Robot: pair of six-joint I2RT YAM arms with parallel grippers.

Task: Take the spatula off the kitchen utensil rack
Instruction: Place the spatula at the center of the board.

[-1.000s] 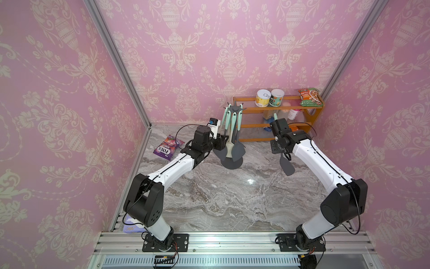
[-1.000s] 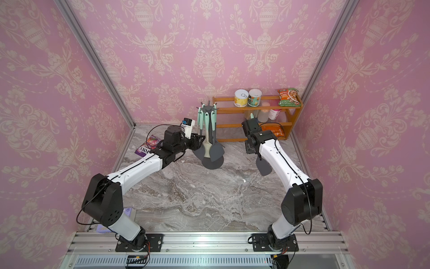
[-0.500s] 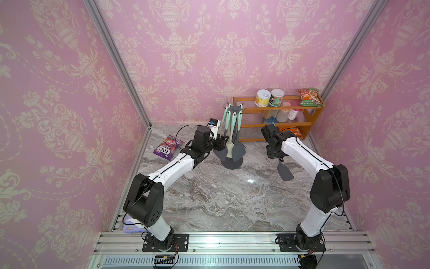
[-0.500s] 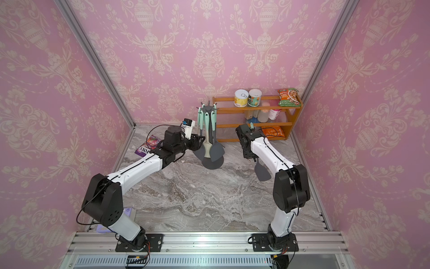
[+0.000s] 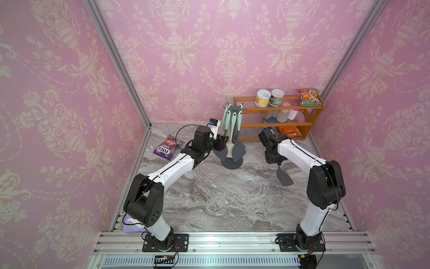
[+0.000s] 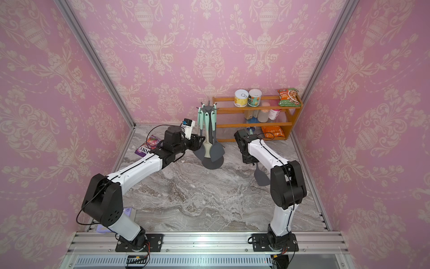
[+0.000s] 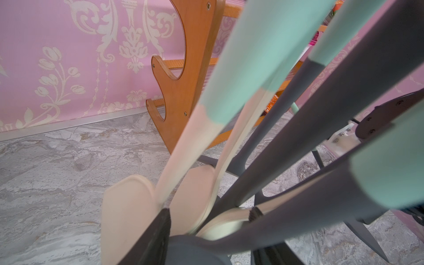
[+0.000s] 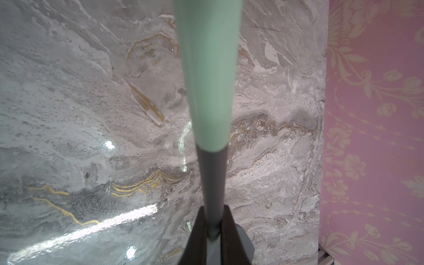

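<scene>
Spatula (image 8: 207, 80) | right gripper (image 8: 213, 231) clenched on its neck, wrist and top views | left gripper (image 5: 223, 141) grip: cannot tell

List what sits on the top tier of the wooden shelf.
On the wooden shelf: a yellow can, a teal can beside it, and a green snack bag. Anything behind the cans is hidden.

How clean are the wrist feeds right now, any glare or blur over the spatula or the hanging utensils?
Right wrist view: the spatula handle is soft close to the lens, and a glare streak crosses the table, which is sharp. Left wrist view: the utensil handles are blurred, the wooden shelf behind them crisp. Both top views: sharp, evenly lit.
</scene>
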